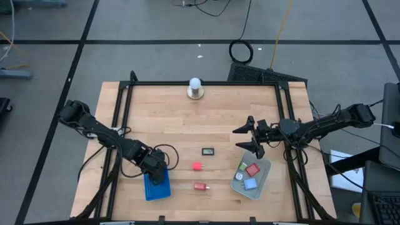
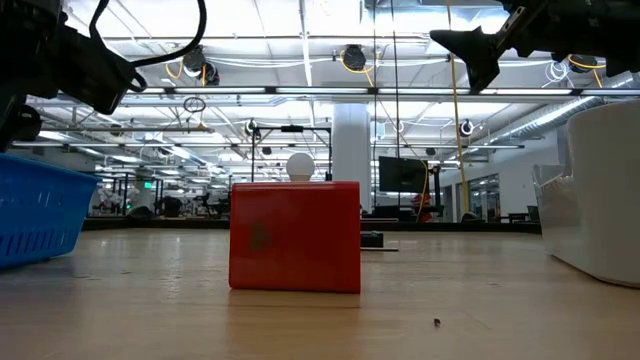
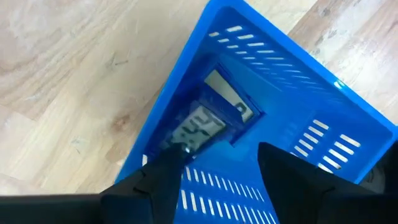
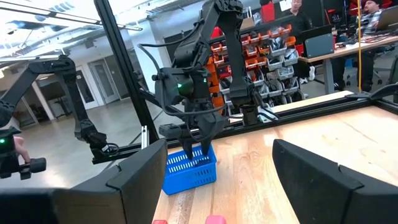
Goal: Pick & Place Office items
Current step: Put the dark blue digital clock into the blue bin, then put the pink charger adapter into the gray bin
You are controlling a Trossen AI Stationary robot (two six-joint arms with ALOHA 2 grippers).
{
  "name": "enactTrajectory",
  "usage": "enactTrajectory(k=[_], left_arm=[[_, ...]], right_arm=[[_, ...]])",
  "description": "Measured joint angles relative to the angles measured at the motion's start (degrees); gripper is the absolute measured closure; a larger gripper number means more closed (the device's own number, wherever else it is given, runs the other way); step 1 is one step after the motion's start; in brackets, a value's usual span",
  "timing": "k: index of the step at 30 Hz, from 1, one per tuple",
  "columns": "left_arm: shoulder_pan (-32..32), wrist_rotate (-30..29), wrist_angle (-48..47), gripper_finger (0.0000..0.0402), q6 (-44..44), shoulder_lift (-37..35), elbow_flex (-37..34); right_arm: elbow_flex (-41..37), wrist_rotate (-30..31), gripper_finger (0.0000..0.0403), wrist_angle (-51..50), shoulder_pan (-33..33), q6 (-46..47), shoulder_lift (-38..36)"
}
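Left gripper fingers parted over black rectangle in blue tray.

Two blocks and a rectangle lie between tray — left — and bin — right.

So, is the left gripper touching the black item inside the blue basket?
Cannot tell. In the left wrist view one finger overlaps the edge of the black item in the blue basket, but neither contact nor gap shows plainly.

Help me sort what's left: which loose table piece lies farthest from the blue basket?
The black rectangle; the pink block and red block lie closer to the blue basket.
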Motion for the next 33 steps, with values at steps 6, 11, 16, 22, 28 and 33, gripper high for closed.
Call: enactTrajectory(k=[6, 11, 16, 22, 28, 33], left_arm=[[0.06, 0.99, 0.06, 0.0189, 3.95, 0.00, 3.23], [0.26, 1.50, -0.05, 0.0188, 8.94, 0.00, 7.01], [1.72, 0.88, -2.08, 0.0188, 13.82, 0.00, 11.45], [4.96, -1.26, -4.82, 0.0188, 21.38, 0.00, 16.01], [8.51, 0.88, -4.92, 0.0188, 30.65, 0.00, 19.41], [11.06, 1.05, -5.25, 0.0188, 38.62, 0.02, 21.09]], right_arm=[[0.00, 0.00, 0.0122, -0.02, 0.00, 0.00, 0.00], [0.00, 0.00, 0.0122, -0.02, 0.00, 0.00, 0.00], [0.00, 0.00, 0.0122, -0.03, 0.00, 0.00, 0.00], [-0.01, 0.00, 0.0122, -0.03, 0.00, 0.43, 0.00], [-0.01, -0.02, 0.0122, -0.27, 0.00, 1.78, 0.00], [-0.02, -0.02, 0.0122, -0.44, 0.00, 1.96, 0.02]])
